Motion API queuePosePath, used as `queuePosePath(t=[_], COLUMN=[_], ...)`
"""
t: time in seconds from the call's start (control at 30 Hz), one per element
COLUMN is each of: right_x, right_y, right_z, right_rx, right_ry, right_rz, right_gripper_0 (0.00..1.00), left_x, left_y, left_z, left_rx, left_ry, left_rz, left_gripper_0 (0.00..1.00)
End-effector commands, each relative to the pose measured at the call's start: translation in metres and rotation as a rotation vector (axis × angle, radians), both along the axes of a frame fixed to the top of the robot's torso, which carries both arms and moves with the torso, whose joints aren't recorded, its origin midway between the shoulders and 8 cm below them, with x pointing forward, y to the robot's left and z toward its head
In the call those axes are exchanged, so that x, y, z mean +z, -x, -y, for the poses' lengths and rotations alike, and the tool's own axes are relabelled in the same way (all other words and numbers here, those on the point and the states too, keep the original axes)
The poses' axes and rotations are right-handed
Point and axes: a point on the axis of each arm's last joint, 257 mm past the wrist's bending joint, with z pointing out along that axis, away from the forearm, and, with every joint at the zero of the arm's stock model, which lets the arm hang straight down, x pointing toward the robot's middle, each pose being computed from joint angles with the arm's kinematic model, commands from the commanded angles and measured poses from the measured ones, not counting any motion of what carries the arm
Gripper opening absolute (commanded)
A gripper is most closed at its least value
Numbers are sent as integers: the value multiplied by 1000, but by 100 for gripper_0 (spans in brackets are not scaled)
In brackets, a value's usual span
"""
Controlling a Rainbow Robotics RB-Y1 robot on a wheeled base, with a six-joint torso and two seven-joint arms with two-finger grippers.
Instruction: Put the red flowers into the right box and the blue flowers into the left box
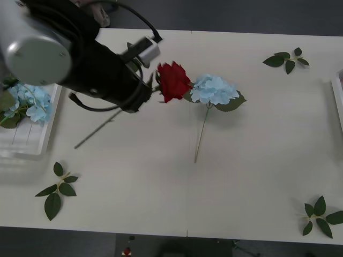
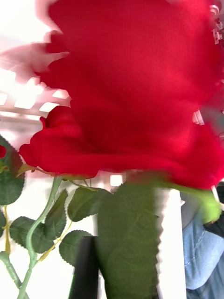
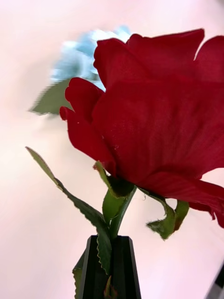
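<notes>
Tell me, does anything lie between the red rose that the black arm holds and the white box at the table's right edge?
The left gripper grips the deep-red artificial rose by its stem. A fluffy pale-blue hydrangea head lies on the table right beside it, on the side toward the white right box.

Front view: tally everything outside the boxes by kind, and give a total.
Red rose: 1, gripped by the left hand
Blue hydrangea: 1
Leaf sprigs: 3
Total: 5
</notes>
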Motion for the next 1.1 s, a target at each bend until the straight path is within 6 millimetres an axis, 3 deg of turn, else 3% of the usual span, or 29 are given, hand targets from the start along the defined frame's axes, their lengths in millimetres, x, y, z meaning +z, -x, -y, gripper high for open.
queuePosePath(t=[0.03,0.13,0.2,0.3,0.37,0.4,0.5,0.53,0.6,0.7,0.83,0.97,1.1], right_x=[18,16,16,16,15,16,5,5,4,17,52,72,81], right_y=[-4,-6,-8,-9,-10,-10,-10,-10,-7,-3,21,45,61], right_z=[4,0,-5,-17,-35,-41,-98,-109,-152,-200,-270,-320,-352], right_rx=[15,30,52,118,194,214,325,339,397,484,663,868,1045], right_ry=[22,17,10,-6,-33,-45,-195,-226,-343,-440,-616,-733,-752], right_rz=[12,7,4,-11,-22,-21,2,6,3,-15,-26,11,84], right_gripper_0=[62,68,70,72,72,72,72,72,72,72,73,73,73], left_x=[60,72,83,112,135,139,162,163,165,163,154,161,163], left_y=[5,4,0,-5,-16,-19,-38,-41,-48,-50,-40,-34,-36], left_z=[-56,-72,-67,-29,10,19,67,74,98,120,160,193,205], left_rx=[89,76,58,6,-34,-40,-35,-31,-26,-32,-55,-53,-35], left_ry=[57,102,186,427,599,632,800,820,871,882,891,963,1006], left_rz=[-60,-72,-58,-52,10,27,132,144,165,182,180,176,165], left_gripper_0=[0,0,0,0,0,0,0,0,0,0,0,0,0])
